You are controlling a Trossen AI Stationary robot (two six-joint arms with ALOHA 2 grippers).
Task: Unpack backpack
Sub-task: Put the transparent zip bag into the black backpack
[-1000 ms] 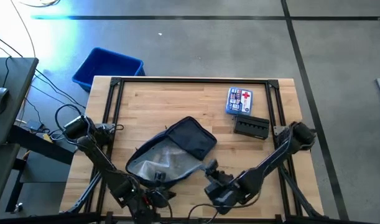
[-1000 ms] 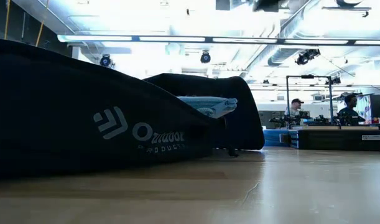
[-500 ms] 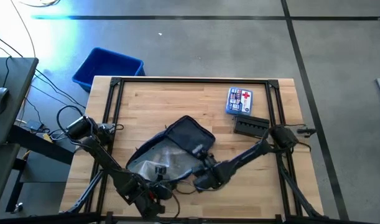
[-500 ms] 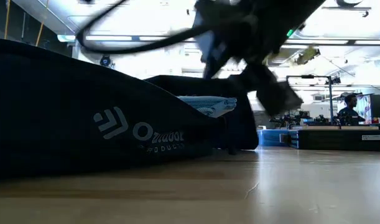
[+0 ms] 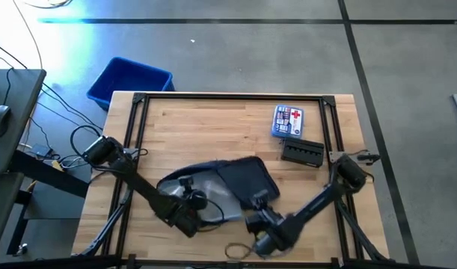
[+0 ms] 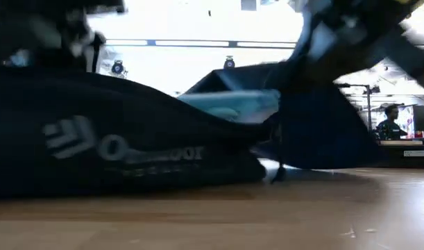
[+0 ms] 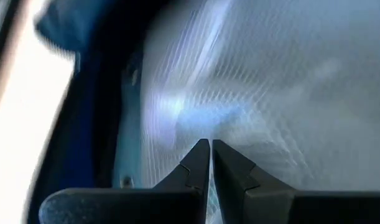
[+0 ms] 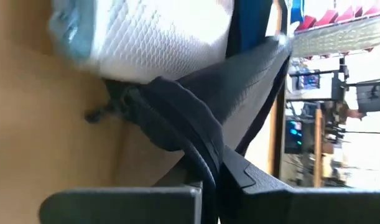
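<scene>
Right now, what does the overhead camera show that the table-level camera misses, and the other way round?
Only overhead: the blue bin on the floor, the first-aid box, a dark tray and the whole wooden table, with the left claw and right claw at the backpack. Only table-level: the white logo and a person in the room behind. Both show the backpack gaping over pale contents.

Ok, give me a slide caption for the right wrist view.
Right gripper shut on the backpack edge, a white mesh pouch showing in the opening, above the wooden table.
</scene>
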